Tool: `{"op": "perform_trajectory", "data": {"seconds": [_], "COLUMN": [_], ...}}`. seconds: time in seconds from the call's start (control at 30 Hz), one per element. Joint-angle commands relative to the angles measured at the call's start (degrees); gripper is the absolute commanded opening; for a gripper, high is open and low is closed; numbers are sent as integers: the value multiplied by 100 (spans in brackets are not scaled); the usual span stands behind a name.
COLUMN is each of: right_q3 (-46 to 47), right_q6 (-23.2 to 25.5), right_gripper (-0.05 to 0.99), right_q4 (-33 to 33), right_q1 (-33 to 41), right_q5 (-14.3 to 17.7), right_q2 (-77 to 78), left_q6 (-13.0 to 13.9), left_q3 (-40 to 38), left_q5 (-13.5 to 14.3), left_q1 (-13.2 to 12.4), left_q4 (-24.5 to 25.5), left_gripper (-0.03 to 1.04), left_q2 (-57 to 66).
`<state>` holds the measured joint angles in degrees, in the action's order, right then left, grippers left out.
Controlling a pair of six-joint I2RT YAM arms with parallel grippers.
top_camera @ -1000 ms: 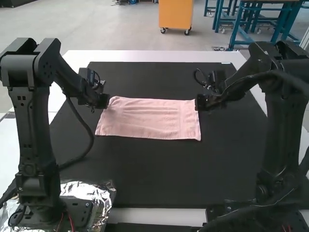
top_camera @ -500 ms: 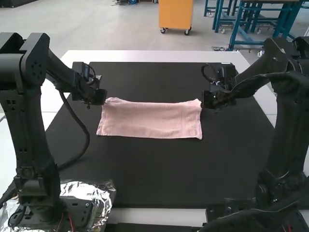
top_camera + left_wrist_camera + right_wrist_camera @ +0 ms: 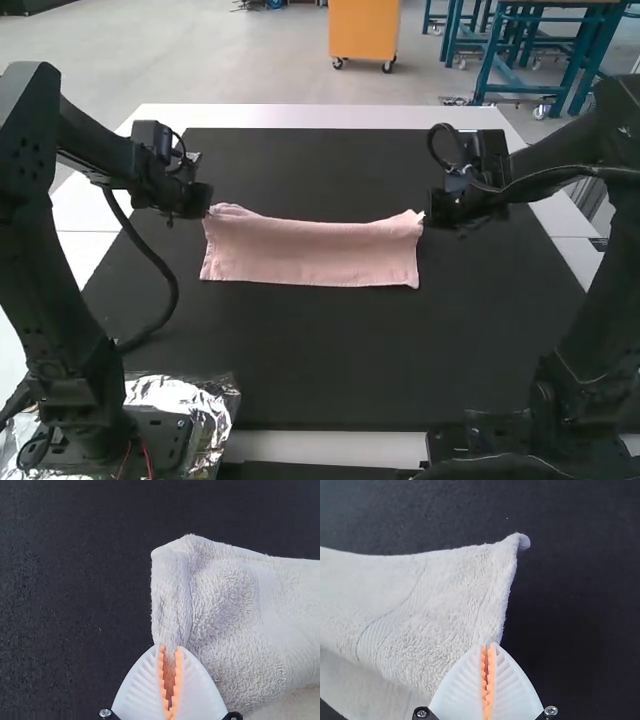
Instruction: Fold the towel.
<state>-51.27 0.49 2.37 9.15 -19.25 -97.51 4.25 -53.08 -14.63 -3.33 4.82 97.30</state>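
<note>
The left gripper [image 3: 205, 207] is at the pink towel's far left corner, and the right gripper [image 3: 428, 212] at its far right corner. Between them the towel [image 3: 310, 252] hangs as a wide strip, its far edge sagging in the middle and its near edge lower. In the left wrist view the gripper [image 3: 170, 647] is shut on an edge of the towel [image 3: 225, 610], which bulges beside the fingers. In the right wrist view the gripper [image 3: 488, 646] is shut on the side edge near a corner of the towel [image 3: 445, 600], whose tip curls over.
A black mat [image 3: 320, 360] covers most of the white table [image 3: 300, 115]. Crumpled foil [image 3: 215, 400] lies by the left arm's base. Cables loop beside both arms.
Both grippers have moved slightly outward with the towel's far corners. The towel's far edge now sags more, and the strip looks narrower from front to back.
</note>
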Motion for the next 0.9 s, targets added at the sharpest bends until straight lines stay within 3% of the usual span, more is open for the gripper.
{"op": "perform_trajectory", "data": {"seconds": [0.0, 0.33, 0.67, 0.7, 0.73, 0.77, 0.83, 0.87], "right_q3": [90, 530, 978, 987, 987, 978, 908, 873], "right_q6": [48, 4, 39, 48, 74, 83, 30, -67], "right_gripper": [-3, -2, -2, 5, 20, 39, 86, 92], "right_q4": [-158, -808, -782, -764, -764, -782, -817, -896], "right_q1": [-89, -89, -71, -62, -80, -89, -71, -53], "right_q5": [-176, -405, -378, -378, -378, -387, -387, -378], "right_q2": [250, 461, 461, 453, 461, 461, 488, 514], "left_q6": [23, 32, 120, 190, 225, 260, 260, 260], "left_q3": [140, 562, 1309, 1406, 1467, 1520, 1537, 1529], "left_q5": [-4, 22, 119, 119, 110, 110, 92, 48], "left_q1": [-27, -18, -27, -18, -27, -18, -45, -71], "left_q4": [195, 608, 573, 564, 564, 564, 520, 432], "left_gripper": [2, 2, 2, 3, 9, 29, 78, 93], "left_q2": [-255, -730, -1116, -1125, -1134, -1134, -1151, -1195]}}
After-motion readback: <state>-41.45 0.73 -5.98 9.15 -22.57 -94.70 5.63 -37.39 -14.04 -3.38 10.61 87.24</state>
